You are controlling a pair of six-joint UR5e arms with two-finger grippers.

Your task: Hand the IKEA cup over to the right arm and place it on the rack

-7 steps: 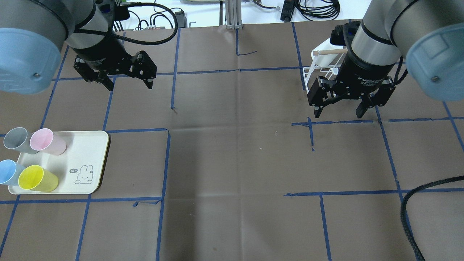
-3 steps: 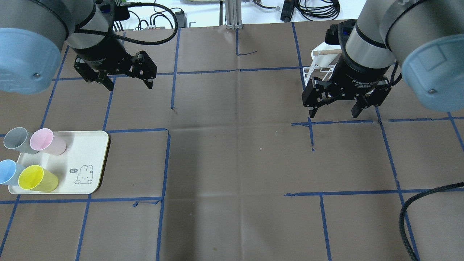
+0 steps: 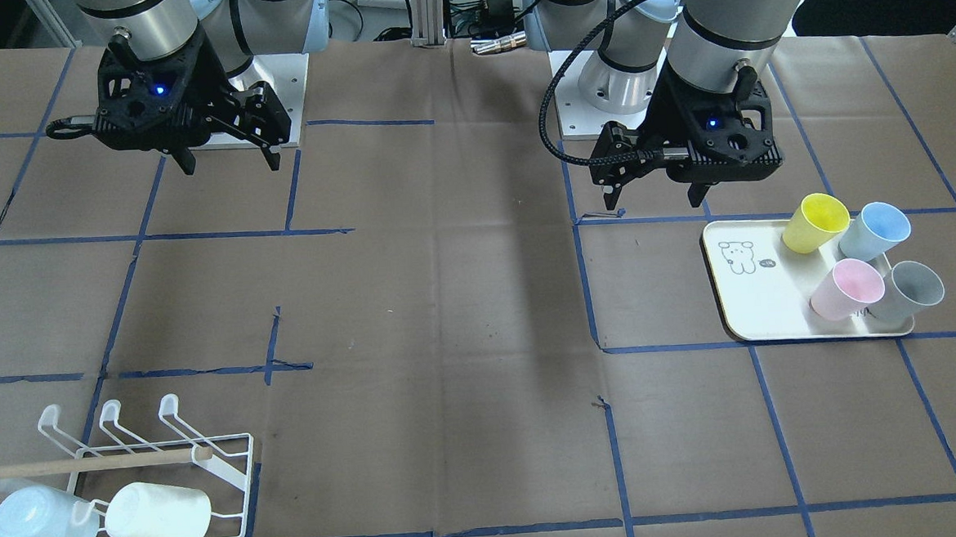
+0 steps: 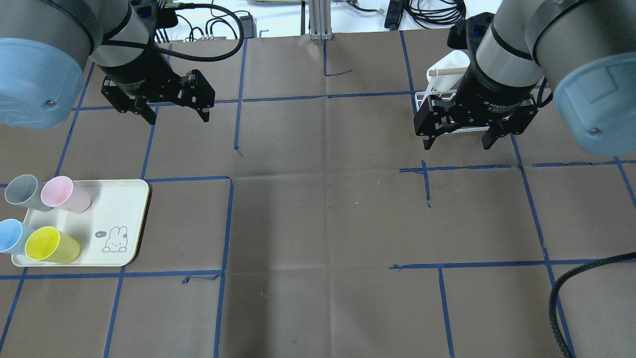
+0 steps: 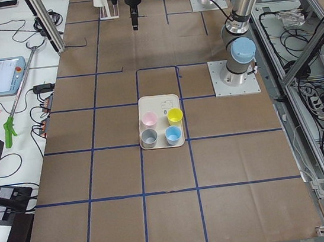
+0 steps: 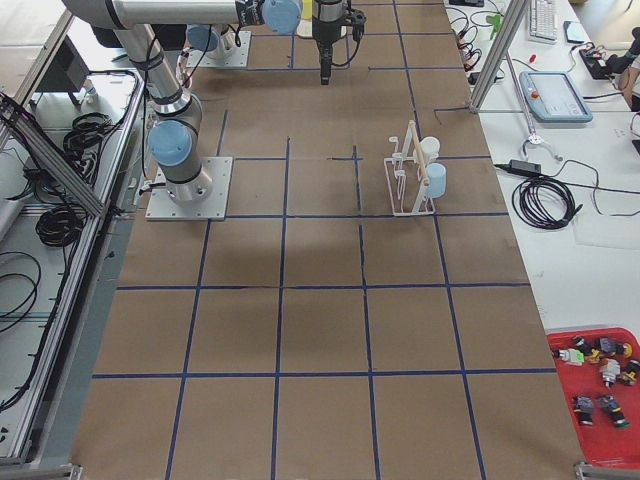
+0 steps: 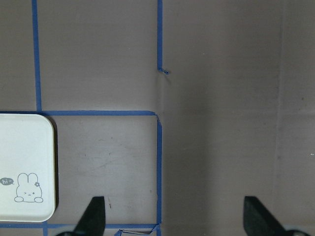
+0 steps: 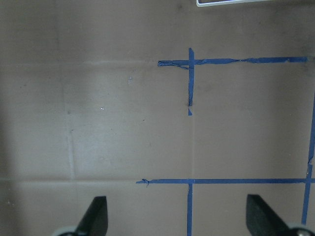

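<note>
L claw (image 4: 178, 118) & R claw (image 4: 456, 145): wide open, mid-air, empty.

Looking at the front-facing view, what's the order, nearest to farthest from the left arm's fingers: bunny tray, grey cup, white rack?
1. Bunny tray, just below them, view's right.
2. Grey cup, on the tray's far corner.
3. White rack, far off at bottom left.
</note>
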